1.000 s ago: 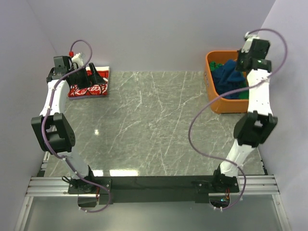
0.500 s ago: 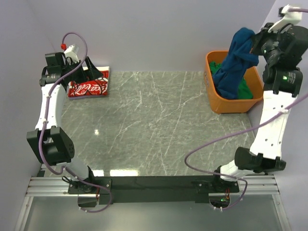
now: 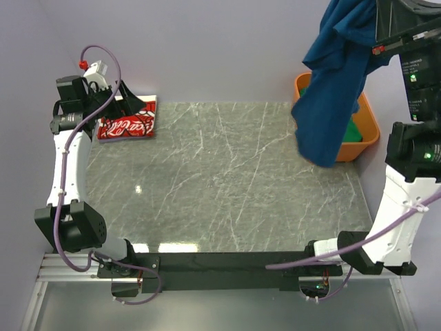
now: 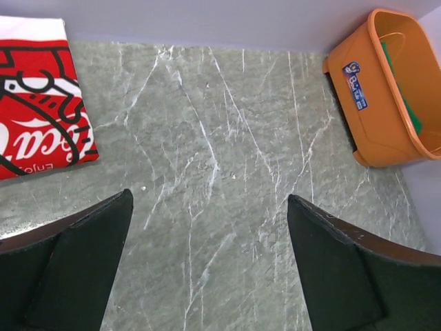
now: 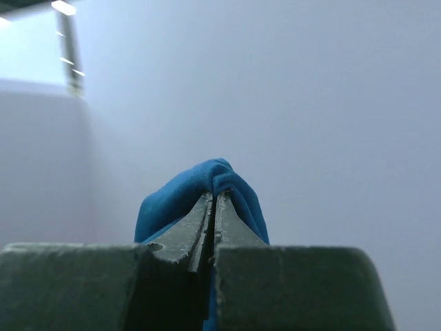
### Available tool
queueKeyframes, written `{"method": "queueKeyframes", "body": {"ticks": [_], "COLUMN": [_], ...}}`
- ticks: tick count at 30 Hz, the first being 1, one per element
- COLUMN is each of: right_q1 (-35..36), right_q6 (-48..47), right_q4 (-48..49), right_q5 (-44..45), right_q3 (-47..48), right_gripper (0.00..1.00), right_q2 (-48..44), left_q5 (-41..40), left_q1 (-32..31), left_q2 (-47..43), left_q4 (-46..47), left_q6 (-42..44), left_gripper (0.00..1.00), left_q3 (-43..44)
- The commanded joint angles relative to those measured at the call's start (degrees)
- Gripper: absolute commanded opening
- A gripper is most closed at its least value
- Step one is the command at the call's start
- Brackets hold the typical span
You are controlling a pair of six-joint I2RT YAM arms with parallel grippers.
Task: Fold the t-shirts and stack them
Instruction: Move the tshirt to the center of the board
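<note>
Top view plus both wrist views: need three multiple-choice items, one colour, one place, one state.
1. The hanging t-shirt in the right gripper is: A green; B blue; C red.
2. The red t-shirt lies: A at the table's far-left corner; B at its near edge; C in the right gripper.
3. The left gripper is: A open, empty; B shut on cloth; C shut, empty.

B: blue cloth bulges around the shut gripper.
A: it lies folded flat by the left arm.
A: its jaws stand wide apart over bare table.
</note>
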Motion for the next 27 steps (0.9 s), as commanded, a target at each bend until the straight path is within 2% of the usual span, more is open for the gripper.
{"method": "queueKeyframes", "body": {"ticks": [1, 6, 9, 14, 16, 18, 19, 20, 21, 23, 24, 25, 27], "right_q1": [5.94, 16.14, 20.64, 22.93, 22.93, 21.01, 19.87, 17.42, 15.48, 9.77, 6.88, 6.06, 5.7], "right_q6": [3.64, 1.44, 2.92, 7.59, 3.92, -1.08, -4.16, -7.58, -11.88, -16.03, -19.97, -21.05, -24.9], "right_q4": [9.7, 10.06, 9.62, 7.69, 3.13, -1.34, -3.19, -5.48, -8.2, -18.72, -27.73, -30.87, -36.4], "right_q5": [-0.48, 1.28, 0.93, -1.88, -3.99, -3.82, -4.78, -2.0, 0.37, -4.14, -3.65, -3.73, -6.27], "right_q3": [2.81, 0.88, -3.86, -22.38, -29.32, -42.15, -50.98, -54.81, -58.07, -59.17, -57.33, -54.7, -54.06], "right_gripper": [0.0, 0.0, 0.0, 0.0, 0.0, 0.0, 0.09, 0.38, 0.5, 0.73, 0.74, 0.74, 0.72], "right_q2": [1.17, 3.54, 4.25, 0.57, -3.37, -6.72, -9.09, -9.37, -9.03, -2.55, 0.18, 4.12, 5.21], "left_q5": [0.54, 1.41, 1.85, 5.18, 8.25, 13.0, 14.41, 13.73, 12.68, 7.87, 6.44, 5.12, 3.1], "left_q1": [0.16, 0.16, 0.16, 0.16, 0.16, 0.16, -0.54, -1.42, -2.64, -7.74, -9.41, -12.56, -14.07], "left_q2": [-3.34, -4.83, -5.62, -5.54, -5.45, -4.84, -4.66, -4.05, -3.78, -2.64, -2.38, -2.11, -0.8], "left_q4": [2.78, 3.3, 3.65, 2.08, 0.59, -1.08, -2.13, -5.02, -6.87, -11.0, -11.72, -12.07, -11.03], "left_q6": [-0.9, -0.2, 0.41, 3.31, 6.73, 11.98, 14.11, 17.26, 22.77, 27.9, 32.1, 33.54, 35.3], "left_gripper": [0.99, 0.99, 0.99, 0.99, 0.99, 0.95, 0.93, 0.92, 0.92, 0.92, 0.92, 0.92, 0.91], "left_q3": [-0.44, -1.58, -2.81, -3.78, -4.04, -4.57, -4.83, -5.18, -5.45, -7.11, -8.16, -9.22, -12.56]}}
